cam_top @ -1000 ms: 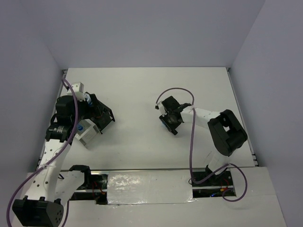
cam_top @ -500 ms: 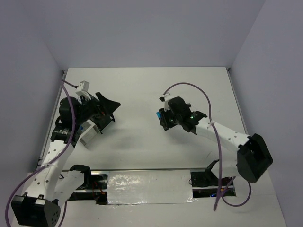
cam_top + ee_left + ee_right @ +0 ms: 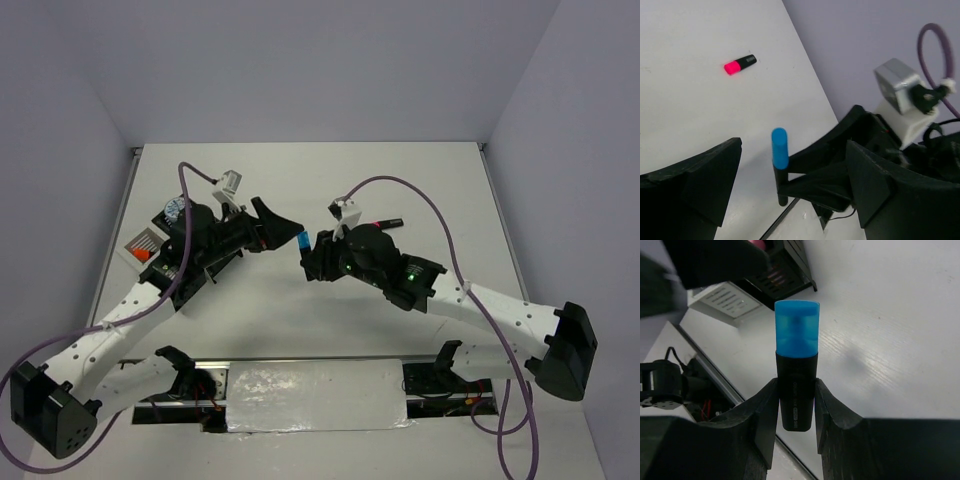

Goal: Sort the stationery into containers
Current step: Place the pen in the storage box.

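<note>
Both arms reached inward: R end effector (image 3: 796, 391) clamps blue-cap marker (image 3: 797, 335), L end effector (image 3: 272, 228) spread wide facing it.

Blk marker (image 3: 796, 390) w/ blue cap (image 3: 797, 329)

The white matte bench (image 3: 300, 180) is carrying little. A short black marker with a pink cap (image 3: 389, 220) is lying flat on it at about 2 o'clock from centre. It is lying well apart from the white-grey slotted plastic box (image 3: 143, 243), which is sitting near 9 o'clock, joined to a black plastic box (image 3: 790, 270) that is partly hidden from above.
</note>
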Robot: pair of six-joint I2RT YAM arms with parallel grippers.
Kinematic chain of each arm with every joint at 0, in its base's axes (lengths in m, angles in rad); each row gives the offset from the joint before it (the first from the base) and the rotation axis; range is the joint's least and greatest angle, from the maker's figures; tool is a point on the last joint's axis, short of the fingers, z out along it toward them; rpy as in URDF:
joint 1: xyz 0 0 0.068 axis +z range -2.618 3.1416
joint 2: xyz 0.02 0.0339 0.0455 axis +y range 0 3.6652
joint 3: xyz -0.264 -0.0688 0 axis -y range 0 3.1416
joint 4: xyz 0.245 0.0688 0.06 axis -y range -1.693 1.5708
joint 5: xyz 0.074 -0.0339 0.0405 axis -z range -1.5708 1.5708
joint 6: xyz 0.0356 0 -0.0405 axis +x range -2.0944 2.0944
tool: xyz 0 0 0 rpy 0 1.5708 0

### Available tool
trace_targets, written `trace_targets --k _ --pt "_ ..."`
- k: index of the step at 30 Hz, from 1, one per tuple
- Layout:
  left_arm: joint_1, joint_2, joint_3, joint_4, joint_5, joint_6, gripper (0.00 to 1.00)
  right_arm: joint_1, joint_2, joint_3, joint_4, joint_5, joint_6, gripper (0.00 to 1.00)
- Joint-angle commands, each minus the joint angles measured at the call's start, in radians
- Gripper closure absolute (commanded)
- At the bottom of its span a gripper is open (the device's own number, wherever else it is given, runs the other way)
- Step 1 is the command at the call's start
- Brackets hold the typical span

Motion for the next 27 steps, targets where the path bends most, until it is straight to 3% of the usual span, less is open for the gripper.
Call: trace_targets --k 1,6,9,12,13,15,17,18,20,21,22,24,25,26,27 --pt "-0.035 0.03 0.031 0.046 -0.053 0.001 0.05 0.035 -0.04 0.06 0.046 0.069 0.02 1.0" --pt "-0.061 0.07 0.037 0.021 -0.075 0.015 0.07 0.087 -0.023 0.08 0.043 0.117 -0.013 1.0" --pt "-0.069 0.087 0.043 0.021 -0.065 0.017 0.16 0.1 -0.006 0.099 0.045 0.128 -0.019 1.0" --pt "-0.076 0.092 0.041 0.056 -0.03 0.012 0.44 0.104 0.021 0.125 0.043 0.146 -0.035 1.0" --pt "-0.078 0.093 0.044 0.065 -0.012 0.012 0.65 0.104 0.029 0.129 0.045 0.154 -0.044 1.0" --pt "-0.08 0.1 0.055 0.062 0.004 0.02 0.9 0.101 0.041 0.145 0.051 0.17 -0.053 1.0" --pt "-0.08 0.104 0.089 0.015 -0.009 0.041 0.99 0.103 0.046 0.149 0.062 0.155 -0.072 1.0" --pt "-0.08 0.107 0.104 -0.014 -0.025 0.076 1.0 0.103 0.047 0.148 0.077 0.14 -0.084 0.9" --pt "-0.08 0.103 0.164 -0.125 -0.117 0.154 1.0 0.1 0.038 0.133 0.094 0.102 -0.111 0.51" --pt "-0.08 0.101 0.193 -0.175 -0.169 0.185 1.0 0.1 0.02 0.105 0.106 0.106 -0.115 0.01" --pt "-0.077 0.098 0.249 -0.228 -0.238 0.217 1.0 0.089 0.009 0.09 0.102 0.146 -0.113 0.0" --pt "-0.061 0.072 0.314 -0.39 -0.625 0.297 1.0 0.063 -0.031 0.045 0.065 0.233 -0.075 0.0" --pt "-0.044 0.072 0.326 -0.436 -0.627 0.297 1.0 0.052 -0.045 0.03 0.05 0.256 -0.075 0.0" --pt "-0.026 0.049 0.33 -0.474 -0.835 0.297 1.0 0.041 -0.077 0.015 0.036 0.278 -0.064 0.0" --pt "0.035 0.037 0.327 -0.522 -0.924 0.294 1.0 0.032 -0.094 -0.017 0.017 0.293 -0.062 0.0"
